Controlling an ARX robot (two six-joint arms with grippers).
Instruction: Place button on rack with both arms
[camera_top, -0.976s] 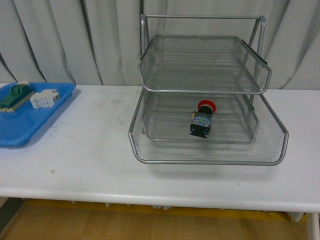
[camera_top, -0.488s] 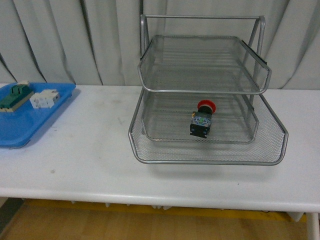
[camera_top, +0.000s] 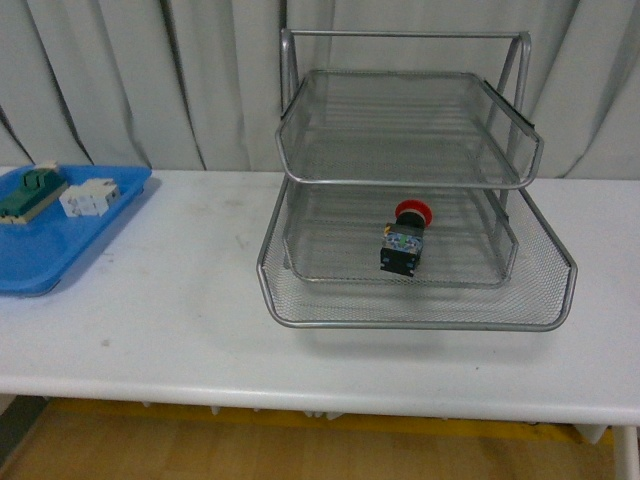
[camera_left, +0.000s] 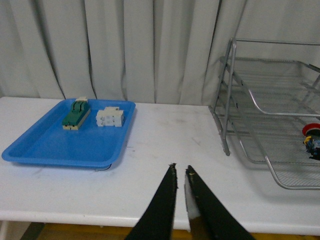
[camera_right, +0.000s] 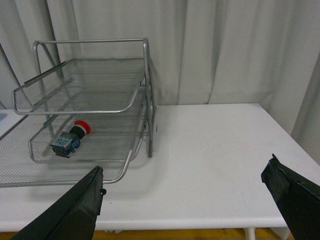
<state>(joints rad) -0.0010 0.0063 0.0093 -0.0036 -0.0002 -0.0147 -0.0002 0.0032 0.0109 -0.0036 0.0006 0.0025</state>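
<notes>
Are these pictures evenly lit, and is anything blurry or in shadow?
Front view: soft, even light, only a faint shadow under the rack on the table. Left wrist view: left jaws are near-black, soft-edged shapes. Right wrist view: right jaws equally dark; the button is small but clear.

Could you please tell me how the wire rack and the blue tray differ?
The rack is silver wire mesh in two stacked tiers; the blue tray is one flat solid piece. The rack holds the button on its lower tier; the blue tray holds a green-and-cream block and a white block. Both stand on the white table.
</notes>
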